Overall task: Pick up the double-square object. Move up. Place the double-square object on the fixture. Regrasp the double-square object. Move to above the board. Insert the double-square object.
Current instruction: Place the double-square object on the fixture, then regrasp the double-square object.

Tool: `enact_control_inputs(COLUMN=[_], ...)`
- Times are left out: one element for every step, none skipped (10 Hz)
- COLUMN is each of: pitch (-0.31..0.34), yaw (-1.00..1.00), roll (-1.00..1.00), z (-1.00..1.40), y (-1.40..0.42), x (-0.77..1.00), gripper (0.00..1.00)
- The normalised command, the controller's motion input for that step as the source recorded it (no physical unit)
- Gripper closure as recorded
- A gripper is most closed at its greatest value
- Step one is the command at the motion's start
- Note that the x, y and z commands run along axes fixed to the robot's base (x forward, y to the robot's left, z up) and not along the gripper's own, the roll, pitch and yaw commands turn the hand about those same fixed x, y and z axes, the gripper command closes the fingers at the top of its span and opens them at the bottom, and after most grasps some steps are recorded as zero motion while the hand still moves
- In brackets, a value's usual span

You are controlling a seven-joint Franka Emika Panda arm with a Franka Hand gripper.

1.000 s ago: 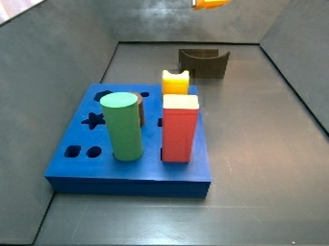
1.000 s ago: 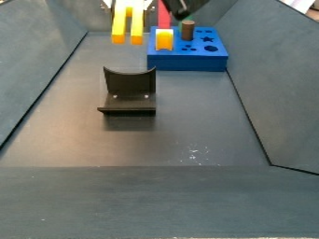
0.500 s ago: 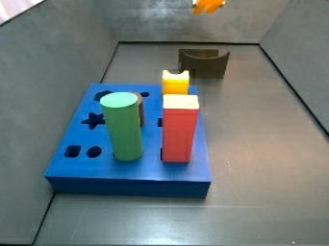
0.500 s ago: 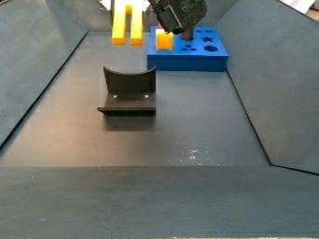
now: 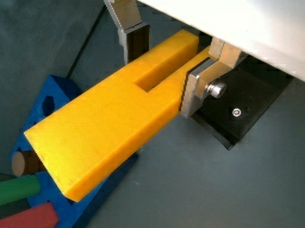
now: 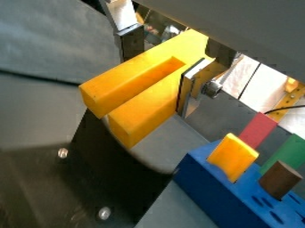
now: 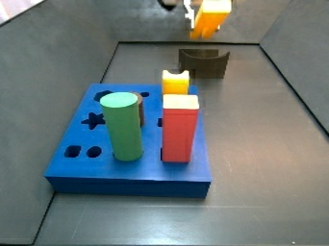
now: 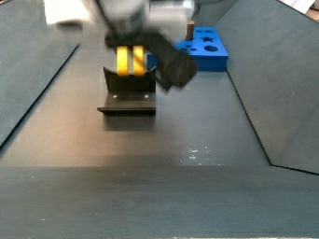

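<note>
My gripper [image 5: 163, 78] is shut on the double-square object [image 5: 107, 125], a long yellow-orange slotted bar that sticks out well past the silver fingers [image 5: 194, 85]. Both wrist views show it held [image 6: 137, 89]. In a side view the gripper [image 7: 206, 12] holds the bar [image 7: 210, 17] tilted just above the dark fixture [image 7: 203, 61]. In a side view the blurred gripper [image 8: 131, 42] has the bar [image 8: 130, 61] close over the fixture's hollow [image 8: 127, 93]. The blue board [image 7: 90, 154] lies apart from the fixture.
On the board stand a green cylinder [image 7: 122, 125], a red block [image 7: 179, 128] and a short bright-yellow notched block [image 7: 175, 82]. Grey walls enclose the floor. The board also shows in a side view [image 8: 206, 51] and in both wrist views [image 5: 48, 98] [image 6: 233, 196].
The gripper has come down with the bar, from high beside the board to just over the fixture. The board and its pieces have not moved.
</note>
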Motion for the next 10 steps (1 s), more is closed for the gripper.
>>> enact_control_inputs(pitch=[0.089,0.048,0.023,0.006,-0.008,-0.019,0.000,0.005,0.010,0.018], yaw=[-0.17,-0.16,-0.16,-0.15,-0.12,-0.11,0.00,-0.01,0.00,0.00], roll=[-0.29,-0.19,-0.17,-0.16,-0.15,-0.14,0.00,0.00,0.00,0.02], z=[-1.00,-1.00,-0.92,-0.72,-0.48,-0.31,0.00,1.00,1.00,1.00], y=[0.14,0.13,0.13,0.10,0.08,0.06,0.00,0.00,0.00,0.00], x=[0.19,0.19,0.18,0.15,0.12,0.10,0.00,0.00,-0.01,-0.02], gripper=[1.00,1.00,1.00,1.00,1.00,1.00,0.00,0.00,0.00,0.00])
